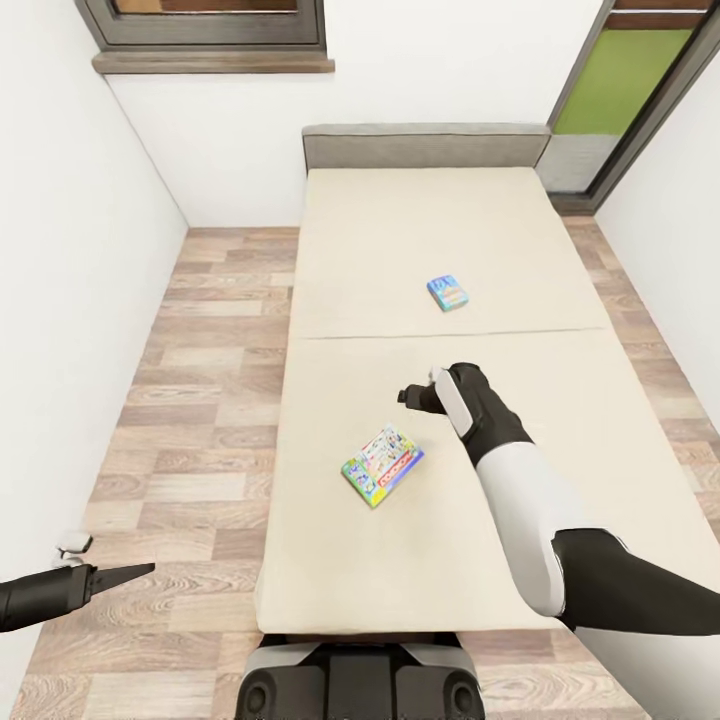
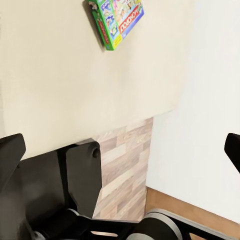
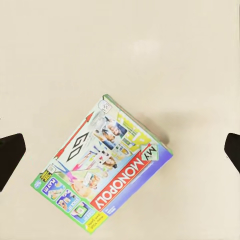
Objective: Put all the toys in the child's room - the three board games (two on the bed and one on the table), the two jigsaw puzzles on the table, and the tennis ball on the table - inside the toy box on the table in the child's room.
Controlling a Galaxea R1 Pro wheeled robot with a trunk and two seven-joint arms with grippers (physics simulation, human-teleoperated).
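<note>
**A:** Where does the nearer board game lie from the right arm?

**B:** The flat rectangular box with the colourful cartoon print (image 1: 382, 465) lies flat on the plain beige mattress of the bed (image 1: 500, 250), towards the foot end. In the head view the right gripper (image 1: 412, 394) hovers over the mattress just beyond the box, a little towards the headboard and to the robot's right. The right wrist view looks straight down on the box (image 3: 102, 170), which sits between the two dark fingertips at the edges of the view but off to one side.

**A:** And its long axis?

**B:** Diagonal. In the head view it runs from near-left to far-right, so I judge the wrist needs a turn for the jaws to close across the short sides, not corner to corner.

**A:** How do the right jaws stand?

**B:** Wide apart and empty, touching nothing.

**A:** Which arm is nearer?

**B:** The right one, clearly. The left gripper (image 1: 120, 574) hangs low over the wooden floor (image 1: 200, 400), well apart from the box, beside the bed. Its wrist view catches the box (image 2: 116, 21) far off on the mattress, and its jaws are also spread wide and hold nothing.

**A:** The second game?

**B:** A smaller-looking blue box (image 1: 448, 293) lies further up the mattress, near the seam, beyond the right gripper.
</note>
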